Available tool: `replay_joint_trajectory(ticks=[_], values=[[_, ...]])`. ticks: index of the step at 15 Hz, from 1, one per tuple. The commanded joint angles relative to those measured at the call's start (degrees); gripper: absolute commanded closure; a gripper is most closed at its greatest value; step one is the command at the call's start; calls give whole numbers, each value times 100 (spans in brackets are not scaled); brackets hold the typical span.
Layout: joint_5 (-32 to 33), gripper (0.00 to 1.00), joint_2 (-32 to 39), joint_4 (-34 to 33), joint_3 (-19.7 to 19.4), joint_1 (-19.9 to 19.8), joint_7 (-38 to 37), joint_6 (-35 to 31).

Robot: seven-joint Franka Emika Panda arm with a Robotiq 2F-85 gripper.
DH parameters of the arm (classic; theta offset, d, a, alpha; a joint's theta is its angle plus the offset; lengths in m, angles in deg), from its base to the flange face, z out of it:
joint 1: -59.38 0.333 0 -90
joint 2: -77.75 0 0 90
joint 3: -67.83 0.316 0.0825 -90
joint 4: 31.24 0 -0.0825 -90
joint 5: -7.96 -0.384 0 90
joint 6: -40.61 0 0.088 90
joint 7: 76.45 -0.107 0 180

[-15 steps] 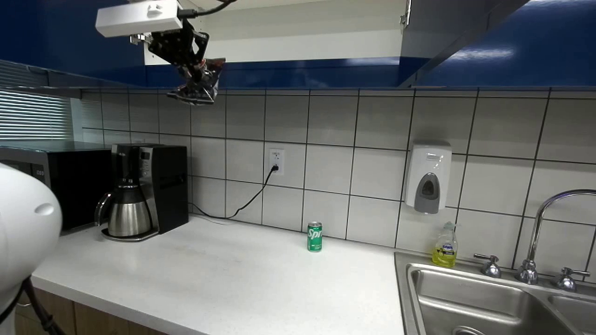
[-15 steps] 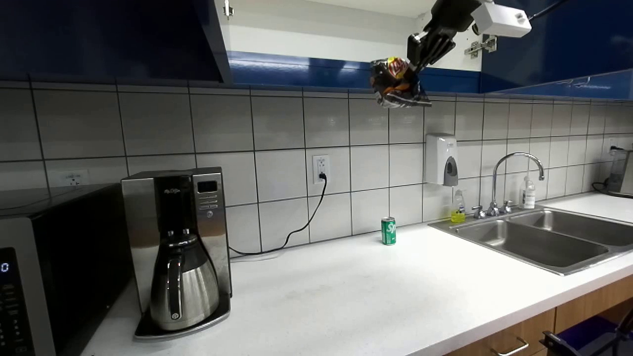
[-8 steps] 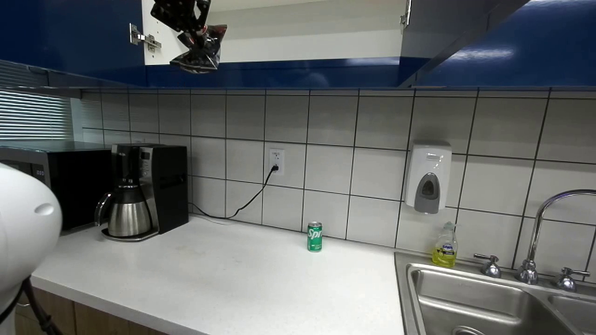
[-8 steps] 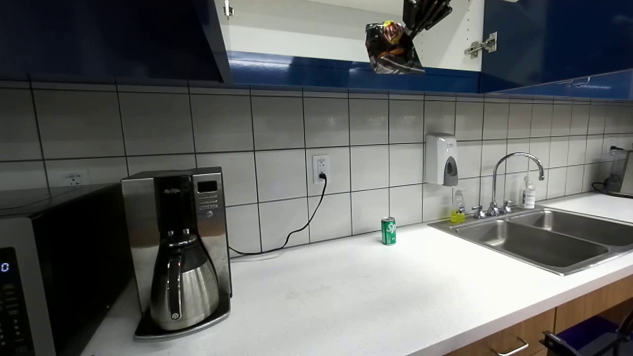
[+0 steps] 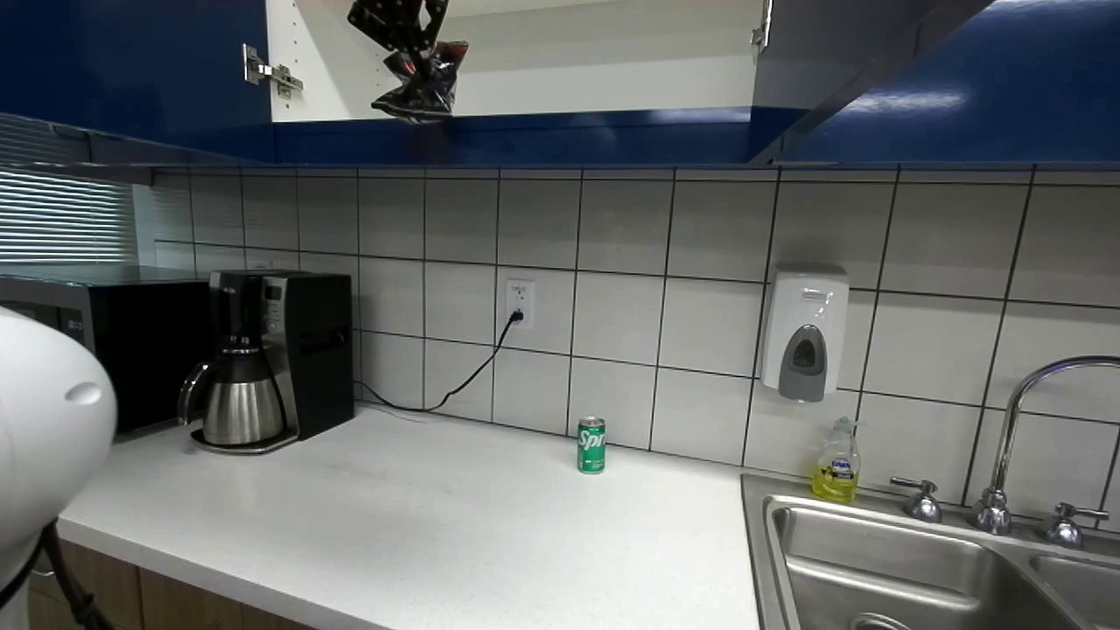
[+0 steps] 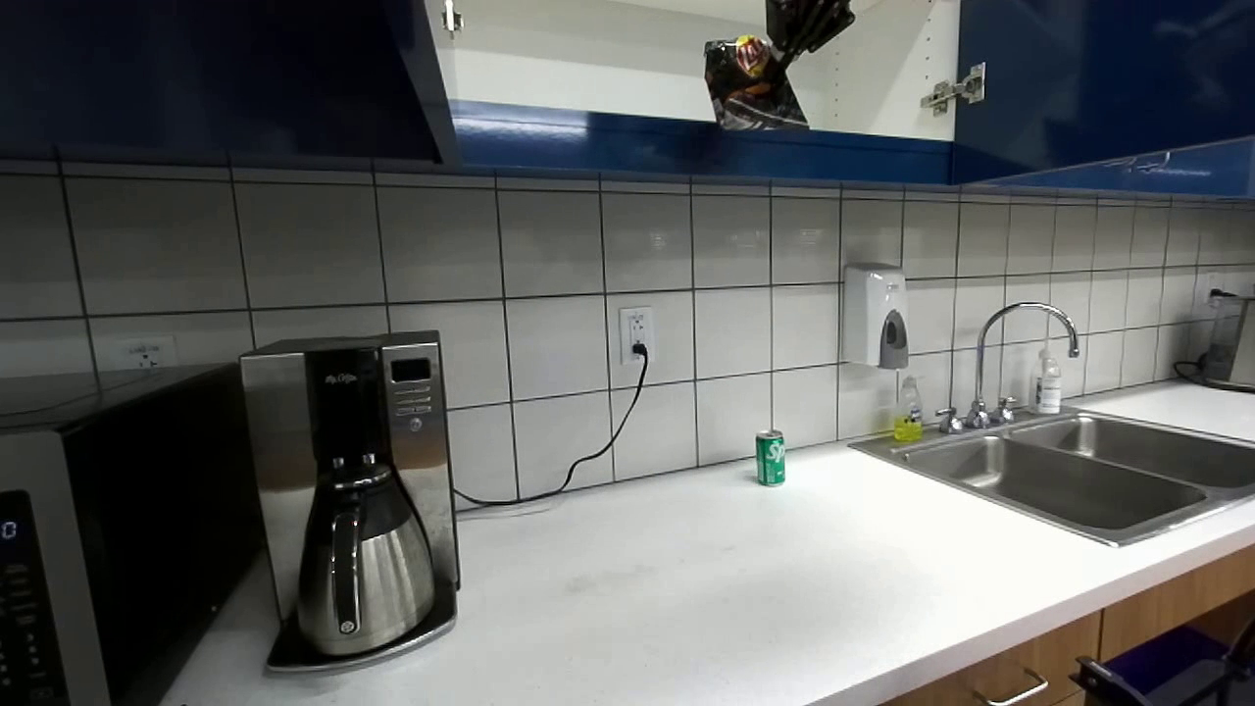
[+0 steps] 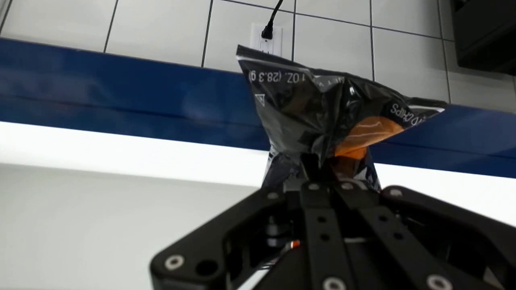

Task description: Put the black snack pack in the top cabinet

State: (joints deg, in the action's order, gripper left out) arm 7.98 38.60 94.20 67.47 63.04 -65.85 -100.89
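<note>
1 pack [image 7: 328, 108] (black) in end effector [image 7: 319, 168]

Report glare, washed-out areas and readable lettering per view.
Both exterior views: streaky glare along the lower rim of the glossy dark blue top cabinet; wrist view: its white interior partly overexposed, some lettering on the crinkled black foil snack pack legible though upside down.
</note>
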Motion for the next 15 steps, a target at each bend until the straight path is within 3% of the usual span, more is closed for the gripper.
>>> replay_joint_trajectory(ticks=[1, 15], values=[[-33, 100, 819, -914, -81, 17, -131, 73], [11, 100, 2669, -2855, -48, -169, -747, 70]])
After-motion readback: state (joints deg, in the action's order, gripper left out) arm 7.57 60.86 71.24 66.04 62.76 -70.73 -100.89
